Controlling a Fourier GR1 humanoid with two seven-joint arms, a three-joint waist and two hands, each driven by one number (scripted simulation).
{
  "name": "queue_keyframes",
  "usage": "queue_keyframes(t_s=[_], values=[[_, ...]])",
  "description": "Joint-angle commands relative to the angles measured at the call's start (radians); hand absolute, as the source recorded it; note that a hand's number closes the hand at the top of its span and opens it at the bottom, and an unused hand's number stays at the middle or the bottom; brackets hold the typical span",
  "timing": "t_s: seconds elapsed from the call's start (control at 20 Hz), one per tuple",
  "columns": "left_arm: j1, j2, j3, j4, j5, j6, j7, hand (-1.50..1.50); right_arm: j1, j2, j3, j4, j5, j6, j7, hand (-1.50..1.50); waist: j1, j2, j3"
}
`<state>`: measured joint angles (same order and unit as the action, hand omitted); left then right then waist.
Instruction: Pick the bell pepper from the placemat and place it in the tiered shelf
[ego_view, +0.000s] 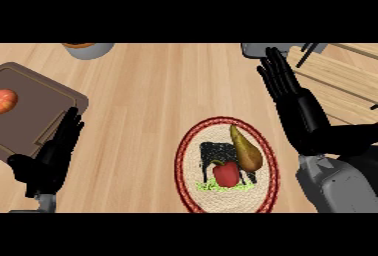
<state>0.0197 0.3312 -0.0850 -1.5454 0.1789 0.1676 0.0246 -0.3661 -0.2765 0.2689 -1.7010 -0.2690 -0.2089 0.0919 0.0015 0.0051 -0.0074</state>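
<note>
I'm seeing the red bell pepper sitting on the oval placemat at approx 6 o'clock of centre, untouched. A brown-green pear is lying touching it on the pepper's 1 o'clock side.

Right hand is hovering at 3 o'clock, fingers straight and apart, holding nothing, just beside the mat's 2 o'clock edge. Left hand is resting at 8 o'clock, fingers straight, empty, overlapping the near corner of a brown cutting board.

Risks, my judgement:
- Pear is crowding the pepper on the side nearest the rt hand; fingers closing from there may be catching or rolling the pear, or nudging the pepper off the mat.
- Pepper is small and rounded; a grasp from the side could be slipping.
- Tiered shelf at 2 o'clock is only partly in view; its dark frame bars could be snagging the forearm during the carry.

Other items, no obstruction: an apple on the board at 9 o'clock; a grey plant pot at 11 o'clock, contents cut off.
</note>
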Motion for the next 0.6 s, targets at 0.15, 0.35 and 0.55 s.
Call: queue_keyframes(t_s=[0.15,0.35,0.55], values=[[-0.005,0.067,0.083,0.057,0.015,-0.04,0.038,0.0,0.019,0.158,0.204,0.015,0.341,-0.22,-0.111,1.5,0.004,-0.006,0.007],[0.055,0.072,0.095,0.091,0.016,-0.03,0.035,0.0,0.129,0.019,0.046,0.178,0.549,-0.465,-0.022,1.5,-0.083,-0.013,-0.005],[0.061,0.087,0.091,0.112,0.031,-0.085,0.026,0.0,0.243,0.261,0.273,0.203,0.803,-0.733,-0.075,-1.5,-0.015,-0.009,0.004]])
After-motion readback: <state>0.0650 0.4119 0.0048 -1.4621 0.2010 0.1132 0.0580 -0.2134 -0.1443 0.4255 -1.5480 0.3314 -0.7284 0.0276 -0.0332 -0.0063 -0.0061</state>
